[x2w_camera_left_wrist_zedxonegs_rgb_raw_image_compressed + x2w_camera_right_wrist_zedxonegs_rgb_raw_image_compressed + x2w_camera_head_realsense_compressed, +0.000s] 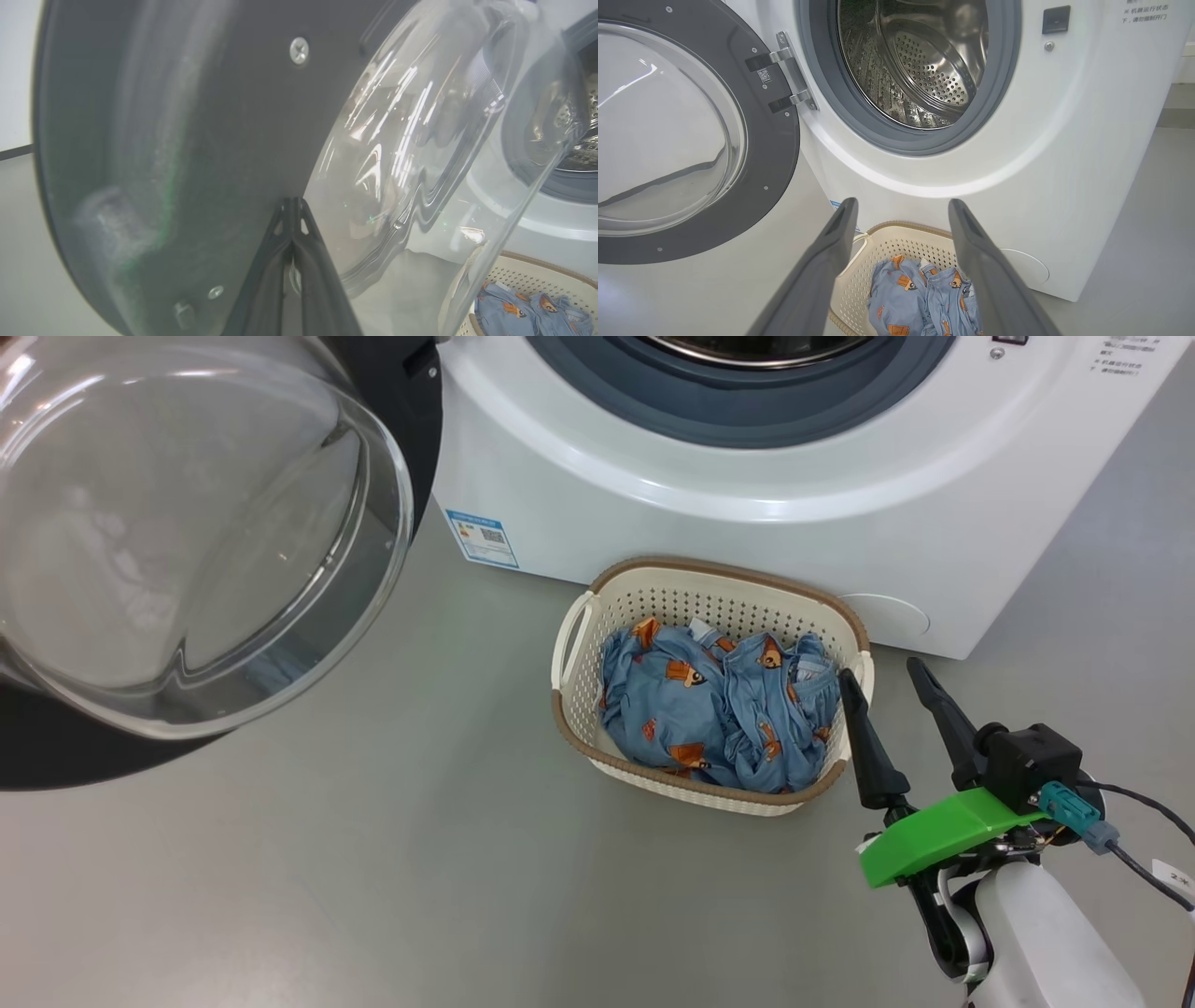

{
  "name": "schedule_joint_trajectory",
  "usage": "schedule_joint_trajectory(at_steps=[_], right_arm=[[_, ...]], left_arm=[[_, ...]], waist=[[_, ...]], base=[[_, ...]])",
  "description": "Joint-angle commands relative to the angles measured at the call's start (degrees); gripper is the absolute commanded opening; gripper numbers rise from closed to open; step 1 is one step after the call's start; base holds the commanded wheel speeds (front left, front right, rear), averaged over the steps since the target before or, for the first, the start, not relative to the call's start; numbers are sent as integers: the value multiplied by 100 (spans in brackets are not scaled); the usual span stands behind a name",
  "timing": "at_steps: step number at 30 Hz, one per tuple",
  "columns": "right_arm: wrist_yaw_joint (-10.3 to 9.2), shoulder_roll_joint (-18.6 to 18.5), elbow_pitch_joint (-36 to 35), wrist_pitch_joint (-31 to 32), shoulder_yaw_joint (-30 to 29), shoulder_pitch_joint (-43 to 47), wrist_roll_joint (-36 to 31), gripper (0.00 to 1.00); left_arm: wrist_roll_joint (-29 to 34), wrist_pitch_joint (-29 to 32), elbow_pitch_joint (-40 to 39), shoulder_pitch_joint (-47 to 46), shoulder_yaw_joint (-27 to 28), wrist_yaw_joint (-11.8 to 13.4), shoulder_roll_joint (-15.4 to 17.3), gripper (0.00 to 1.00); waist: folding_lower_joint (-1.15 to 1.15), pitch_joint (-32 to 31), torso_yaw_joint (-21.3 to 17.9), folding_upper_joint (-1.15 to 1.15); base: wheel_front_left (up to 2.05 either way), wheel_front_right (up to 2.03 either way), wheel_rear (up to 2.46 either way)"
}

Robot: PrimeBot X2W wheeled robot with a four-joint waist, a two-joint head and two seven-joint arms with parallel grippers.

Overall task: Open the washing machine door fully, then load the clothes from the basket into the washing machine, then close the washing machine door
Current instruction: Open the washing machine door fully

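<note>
The washing machine door (187,551), a big round door with a wide dark rim and a bulging clear glass bowl, is standing swung wide open to the left of the large white front-loading washing machine (747,513); its glass is bulging toward my head camera. The small cream perforated plastic basket (667,602) with a brown woven-look rim is sitting on the grey floor (373,877) just in front of the machine; the clothes (719,709), light blue fabric printed with small orange-brown figures, are lying bundled inside it.

I am counting one door, one machine, one basket and one bundle; how many garments are making up that bundle I cannot tell.

My right claw (882,669) is hovering at the basket's right edge, its two long dark fingers spread wide with nothing between them. My left claw (292,205) is pressed shut on nothing, its tips pointing at the door's dark inner ring right beside the glass; whether they are touching it I cannot tell.

The right wrist view is showing what the head view is cutting off: the perforated steel drum (924,70), the grey rubber gasket (1001,93) around it, and the two metal hinge arms (789,74) carrying the door. The head view is showing the small blue label sticker (482,537) plainly, low on the machine's front.
</note>
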Motion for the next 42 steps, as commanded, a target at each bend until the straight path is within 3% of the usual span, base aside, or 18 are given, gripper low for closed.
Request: schedule_joint_trajectory(at_steps=[1, 12, 15, 16, 17, 29, 42], right_arm=[[33, 58, -150, -70, 117, -7, 32, 100], [33, 58, -255, -70, 100, 241, 145, 100], [33, 58, -294, -70, 83, 306, 152, 100], [33, 58, -307, -70, 81, 324, 153, 100], [33, 58, -323, -70, 82, 340, 153, 100], [33, 58, -571, -70, 181, 593, 132, 100], [33, 10, -791, -70, 345, 720, 37, 100]], left_arm=[[-41, -62, -92, -47, 241, 38, 478, 0], [230, -62, -934, 775, 812, 37, 528, 0], [369, -62, -1282, 1053, 1101, 37, 483, 39], [432, -62, -1405, 1147, 1202, 37, 466, 82], [489, -62, -1531, 1242, 1310, 37, 440, 100], [1190, -62, -3134, 2591, 2543, 37, -135, 100], [1771, -62, -4219, 3609, 3034, 37, -989, 100]], waist=[[0, -32, -17, 0], [0, -391, -107, 0], [0, -477, -133, 0], [0, -501, -145, 0], [0, -525, -161, 0], [0, -879, -615, 0], [0, -1137, -1581, 0]], base=[[0, 0, 0], [0, 0, 0], [0, 0, 0], [0, 0, 0], [0, 0, 0], [0, 0, 0], [0, 0, 0]])
